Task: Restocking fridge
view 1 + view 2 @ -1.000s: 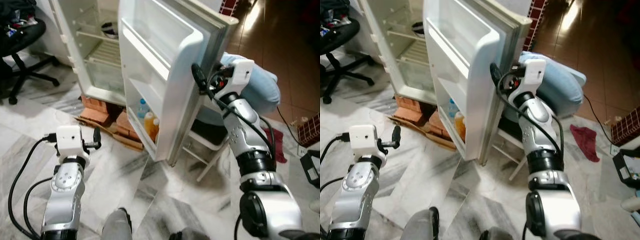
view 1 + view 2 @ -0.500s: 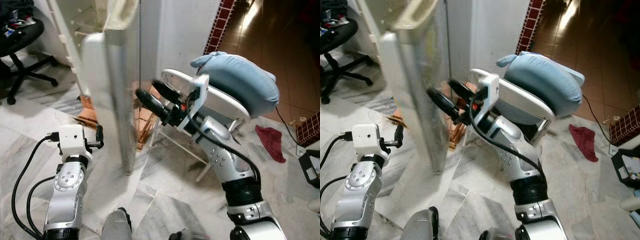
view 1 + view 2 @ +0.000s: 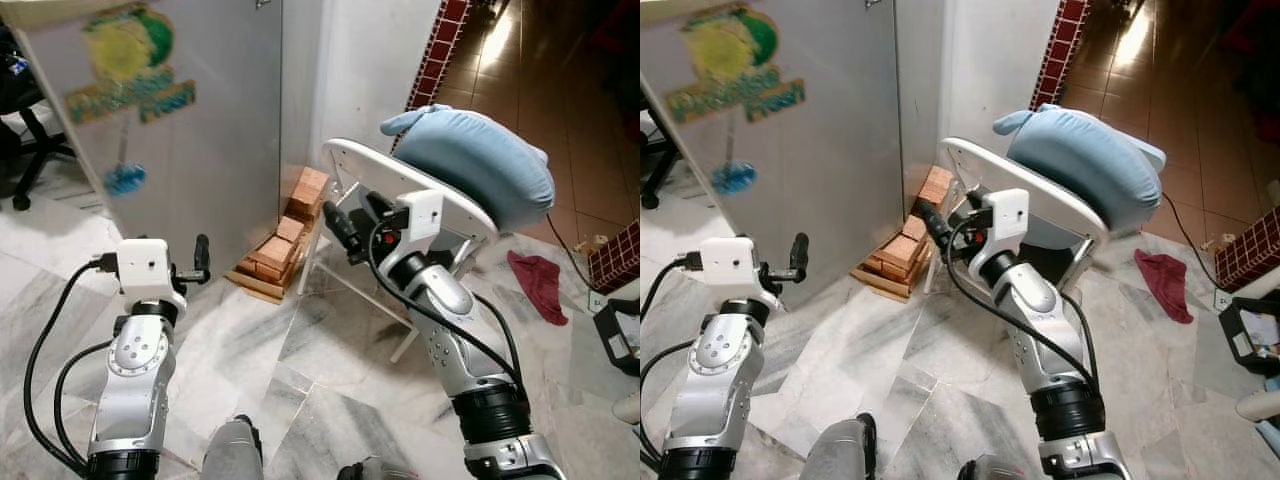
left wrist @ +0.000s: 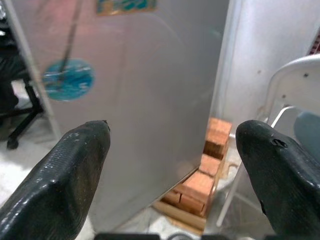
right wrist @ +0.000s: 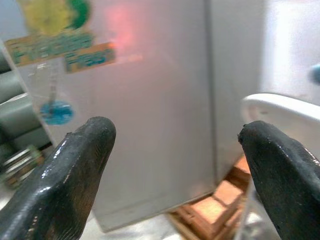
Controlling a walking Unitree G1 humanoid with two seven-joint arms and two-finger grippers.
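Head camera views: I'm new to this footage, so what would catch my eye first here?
The big grey fridge door fills the upper left, still partly open, with a bright yellow-green sticker on it. Under its right corner sits a stack of bricks on the marble floor. Just right, a white folding chair carries a pale blue cushion, with the right hand raised and open beside it.

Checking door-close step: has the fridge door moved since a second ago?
Yes. The fridge door has swung towards shut but is still ajar; the right gripper has come off it.
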